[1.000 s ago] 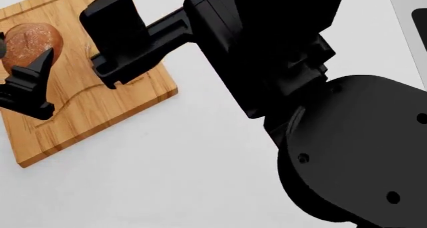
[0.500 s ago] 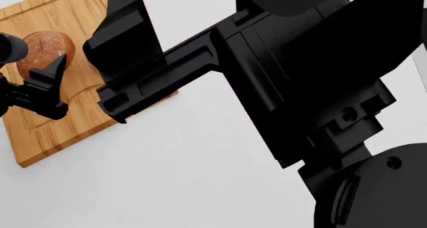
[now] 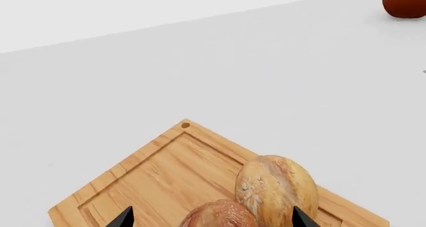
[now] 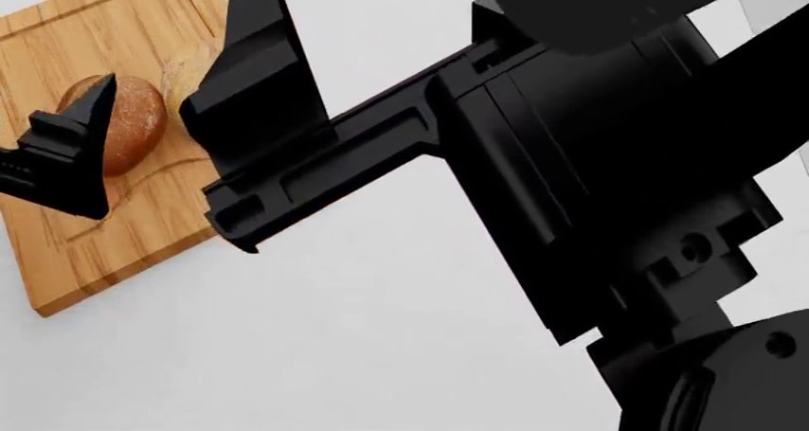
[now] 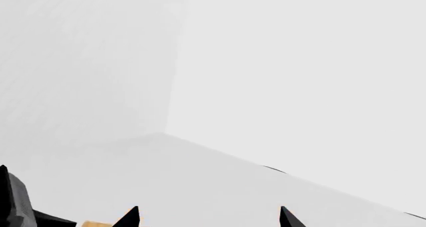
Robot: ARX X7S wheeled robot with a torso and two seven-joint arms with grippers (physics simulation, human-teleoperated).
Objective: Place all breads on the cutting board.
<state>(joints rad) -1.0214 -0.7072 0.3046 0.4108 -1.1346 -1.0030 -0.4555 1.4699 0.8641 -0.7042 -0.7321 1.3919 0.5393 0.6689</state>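
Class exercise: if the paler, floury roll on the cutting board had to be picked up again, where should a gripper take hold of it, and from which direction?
Grip the paler roll across its narrower width, coming from above. It lies elongated on the cutting board, touching or nearly touching the darker roll, so the fingers probably fit best on its free flanks.

Dark reddish-brown roll (image 4: 120, 125) now further right on the cutting board (image 4: 101, 242); paler roll (image 4: 189, 69) now visible beside it; left gripper (image 4: 158, 118) shifted right.

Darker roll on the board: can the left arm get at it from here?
Probably yes. The left gripper is open, its fingers straddling the darker roll; only the paler roll crowds it.
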